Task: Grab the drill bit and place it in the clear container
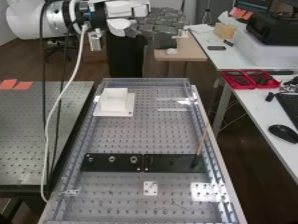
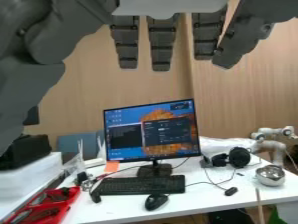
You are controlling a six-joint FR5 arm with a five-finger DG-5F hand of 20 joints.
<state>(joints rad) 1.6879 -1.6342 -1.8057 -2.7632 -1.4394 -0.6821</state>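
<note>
High view: white arm (image 1: 25,21) enters at 11 o'clock, roughly level. Hand (image 1: 163,24) held aloft near 12 o'clock, directed toward 3 o'clock; outline of its far end indistinct, finger spread probably wide. Wrist view: fingers (image 2: 161,45) extended, nearly straight, gaps between them. Hand open, grasping nothing.
</note>
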